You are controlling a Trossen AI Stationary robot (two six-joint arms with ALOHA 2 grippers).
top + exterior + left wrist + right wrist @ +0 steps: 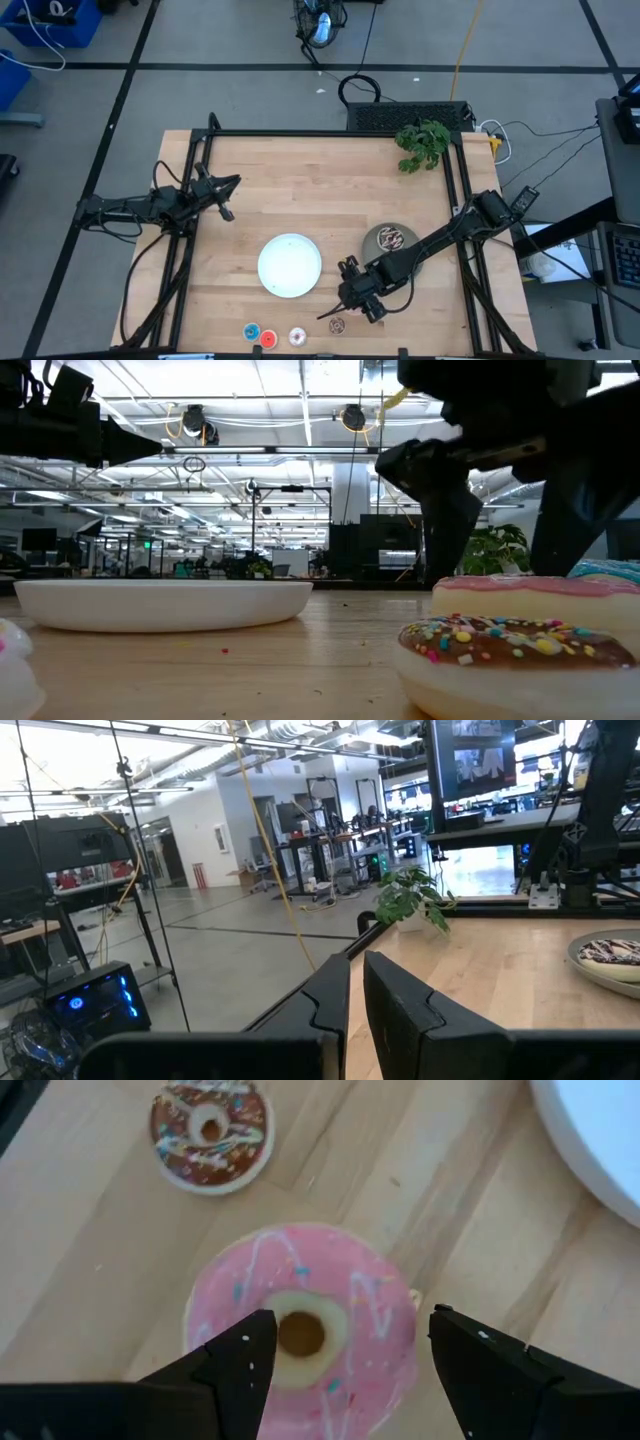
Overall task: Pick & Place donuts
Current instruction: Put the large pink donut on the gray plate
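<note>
The right gripper point(340, 1360) hangs low over the front part of the counter point(300, 190), and its jaws stand wide open. Below the two jaws lies the pink donut point(305, 1330), flat on the wood; one jaw is over it near its hole and the other just off its edge, but I cannot tell if they touch it. Just past the jaws lies a mini brown donut point(210, 1130) with white stripes. At the other side of the jaws the rim of the white plate point(600, 1140) is near and carries nothing.

In the high view, three more mini donuts, the blue one point(252, 331), the red one point(268, 339) and the white one point(297, 337), lie in a row at the front edge, beside the right gripper. Behind that arm stands a grey plate point(390, 238) with something dark on it, maybe a donut.

Far from all this, the left gripper point(228, 198) waits at the left side, its jaws almost closed and holding nothing. A green plant point(422, 145) stands at the far corner.
</note>
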